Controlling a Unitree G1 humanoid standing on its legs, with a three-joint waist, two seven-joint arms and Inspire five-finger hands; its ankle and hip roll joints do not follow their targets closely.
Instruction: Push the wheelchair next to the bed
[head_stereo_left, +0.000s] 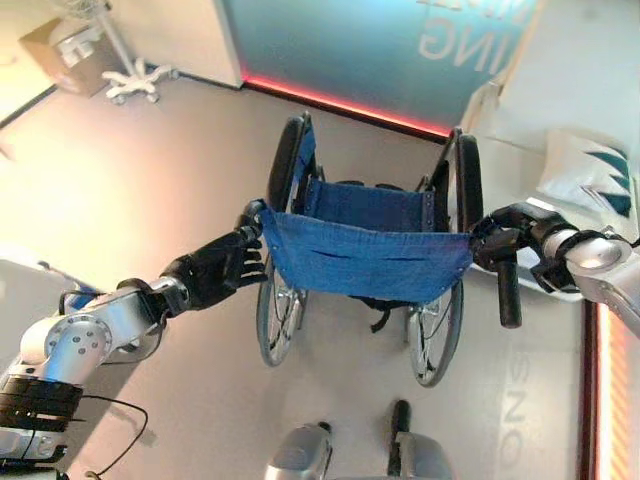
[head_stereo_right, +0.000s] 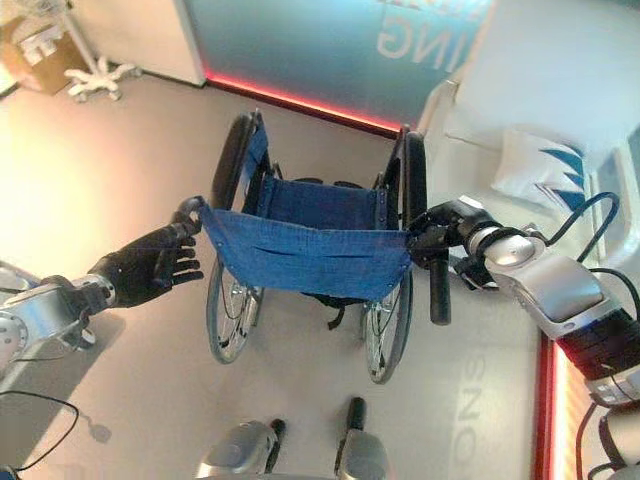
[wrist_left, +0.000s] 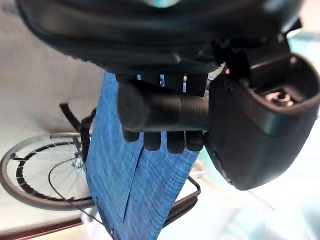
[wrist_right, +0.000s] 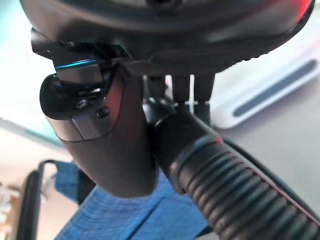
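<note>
The wheelchair (head_stereo_left: 365, 255) has a blue cloth back, large spoked wheels and black push handles, and stands just ahead of me on the floor. My left hand (head_stereo_left: 215, 272) is at its left push handle (head_stereo_left: 250, 213). The handle (wrist_left: 160, 112) lies across the palm between the thumb and the straight, spread fingers. My right hand (head_stereo_left: 500, 240) is curled round the top of the right push handle. That handle's ribbed black grip (head_stereo_left: 509, 295) hangs down below the hand and runs under the thumb (wrist_right: 115, 145). The white bed (head_stereo_right: 570, 80) lies to the right of the wheelchair.
A white pillow with a teal pattern (head_stereo_left: 590, 180) lies on the bed. A teal wall with a glowing red strip (head_stereo_left: 340, 105) closes the far side. A wheeled stand base (head_stereo_left: 135, 80) and a cardboard box (head_stereo_left: 60, 50) stand at the far left.
</note>
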